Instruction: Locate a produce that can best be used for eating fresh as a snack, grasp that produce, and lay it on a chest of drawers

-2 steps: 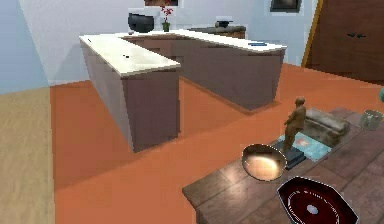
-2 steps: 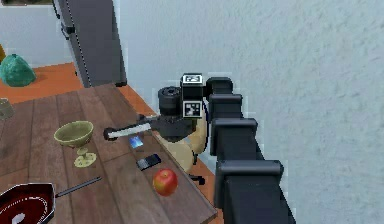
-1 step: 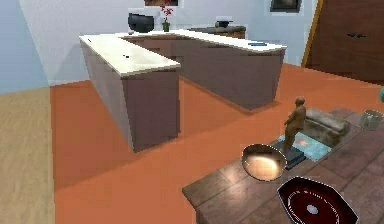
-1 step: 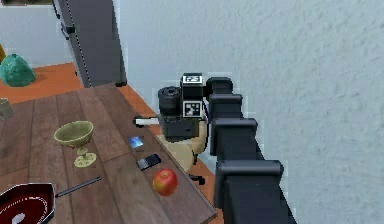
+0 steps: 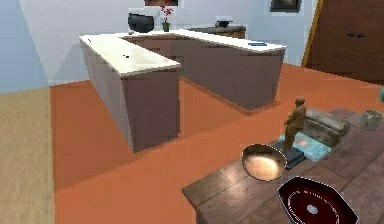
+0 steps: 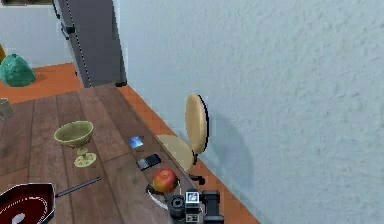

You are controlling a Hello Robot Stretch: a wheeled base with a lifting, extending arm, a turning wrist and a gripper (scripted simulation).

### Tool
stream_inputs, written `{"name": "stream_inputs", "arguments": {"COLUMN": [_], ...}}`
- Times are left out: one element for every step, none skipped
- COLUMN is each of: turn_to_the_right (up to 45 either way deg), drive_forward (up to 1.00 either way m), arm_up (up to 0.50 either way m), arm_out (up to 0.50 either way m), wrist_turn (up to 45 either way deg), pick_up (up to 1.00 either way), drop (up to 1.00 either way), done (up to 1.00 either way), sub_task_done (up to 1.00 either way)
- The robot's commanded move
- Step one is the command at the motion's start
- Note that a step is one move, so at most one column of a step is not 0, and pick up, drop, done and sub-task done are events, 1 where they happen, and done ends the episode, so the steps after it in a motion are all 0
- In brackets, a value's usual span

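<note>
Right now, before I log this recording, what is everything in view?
Wooden table: one, brown, arm side view's left.
Red-orange fruit: one, on the table near the tool.
Goblet-shaped bowl: one, pale green, mid-table.
Dish: one, black and red, table's lower left.
Phone: one, black, beside the fruit.
Chair: one, beige, between table and wall.
Statue: one, brown, on the table, forward view's right.
Counter: one, white-topped, beyond the orange floor.
Tool: one, dark, arm side view's bottom edge; cannot tell whether it holds anything.
</note>
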Motion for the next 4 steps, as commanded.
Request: {"name": "stream_inputs", "arguments": {"turn_to_the_right": [0.0, 0.0, 0.0, 0.0], "drive_forward": [0.0, 0.0, 0.0, 0.0], "arm_up": [0.0, 0.1, 0.2, 0.0], "arm_out": [0.0, 0.0, 0.0, 0.0], "wrist_turn": [0.0, 0.0, 0.0, -45.0], "pick_up": [1.0, 0.0, 0.0, 0.0], "drop": [0.0, 0.0, 0.0, 0.0], "done": [0.0, 0.0, 0.0, 0.0], "sub_task_done": [0.0, 0.0, 0.0, 0.0]}}
